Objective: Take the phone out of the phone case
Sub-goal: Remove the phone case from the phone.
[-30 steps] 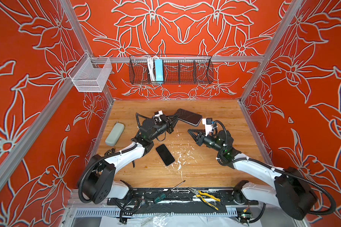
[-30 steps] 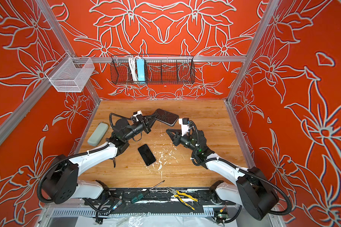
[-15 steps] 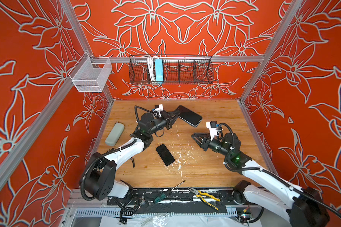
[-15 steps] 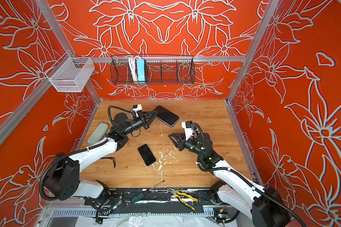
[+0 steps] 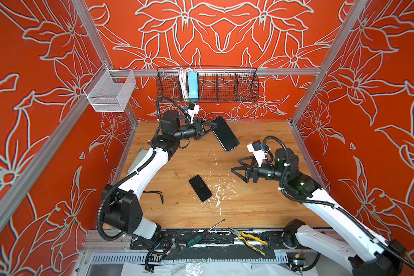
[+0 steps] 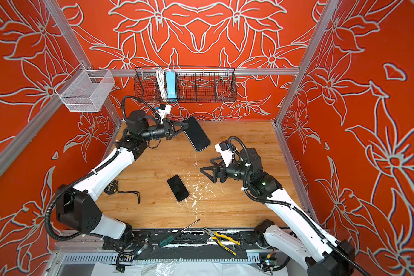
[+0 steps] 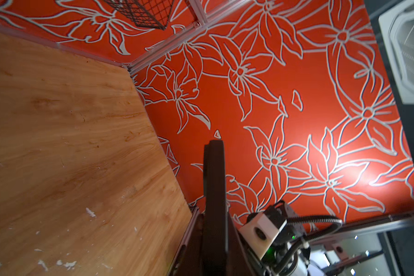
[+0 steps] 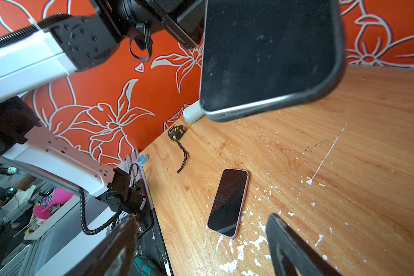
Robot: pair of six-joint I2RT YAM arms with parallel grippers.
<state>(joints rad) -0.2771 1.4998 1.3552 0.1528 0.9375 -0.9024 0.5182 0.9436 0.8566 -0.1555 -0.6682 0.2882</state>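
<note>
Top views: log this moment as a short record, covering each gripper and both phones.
left gripper: shut on black-cased phone, raised over the far side of the table
right gripper: open, empty, apart from both phones
pink-edged phone: flat on the table, screen up, untouched
case removal: not yet done, as far as visible

Black-cased phone aloft (tilted); perhaps half-out

I work in a robot lab cell: aluminium framing holds orange flower-print walls round my wooden counter, a wire basket hangs behind, and pliers and a screwdriver lie at the front.
</note>
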